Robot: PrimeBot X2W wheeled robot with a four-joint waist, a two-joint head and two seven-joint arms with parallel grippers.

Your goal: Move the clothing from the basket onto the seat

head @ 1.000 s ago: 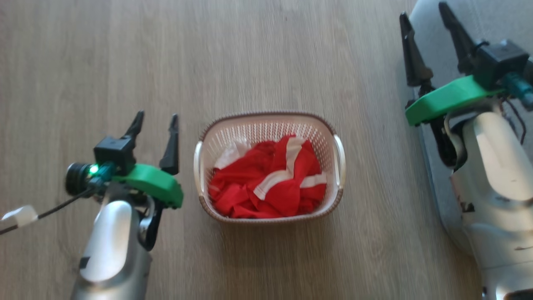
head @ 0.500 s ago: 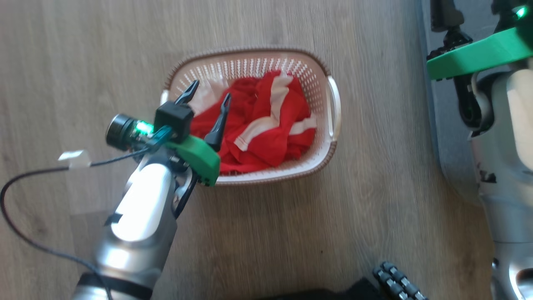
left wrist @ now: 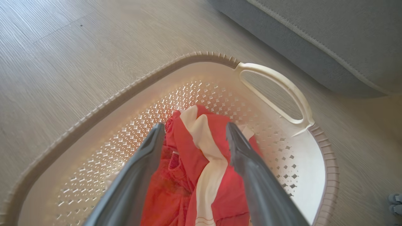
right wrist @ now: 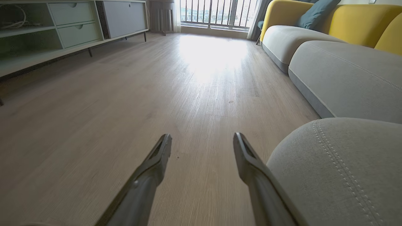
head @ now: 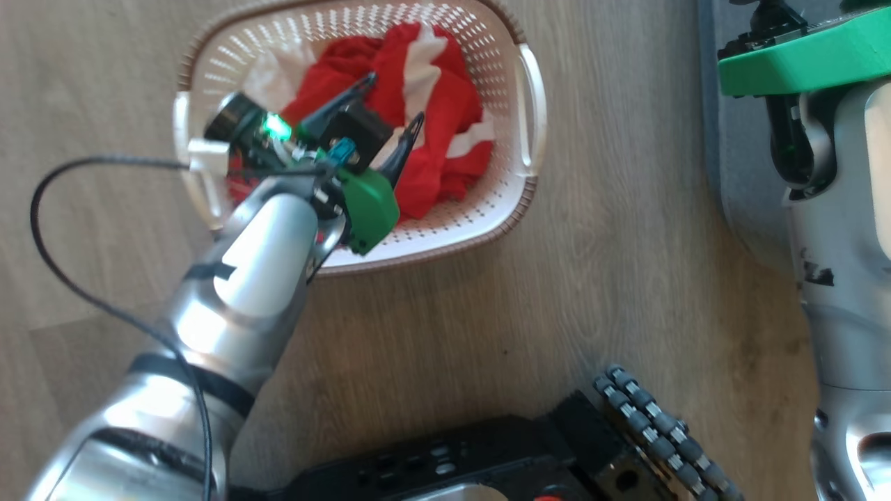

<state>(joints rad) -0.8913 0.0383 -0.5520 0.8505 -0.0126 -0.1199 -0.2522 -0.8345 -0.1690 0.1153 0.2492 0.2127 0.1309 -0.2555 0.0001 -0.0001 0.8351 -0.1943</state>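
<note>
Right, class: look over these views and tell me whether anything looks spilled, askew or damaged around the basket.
Nothing stands out. The basket sits upright and looks unbroken on the floor, the clothing is crumpled but all inside the rim, and the open left hand hangs over the heap gripping nothing.

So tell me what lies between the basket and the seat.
Bare wood floor; nothing sits between the basket and the seat, as the head view shows.
</note>
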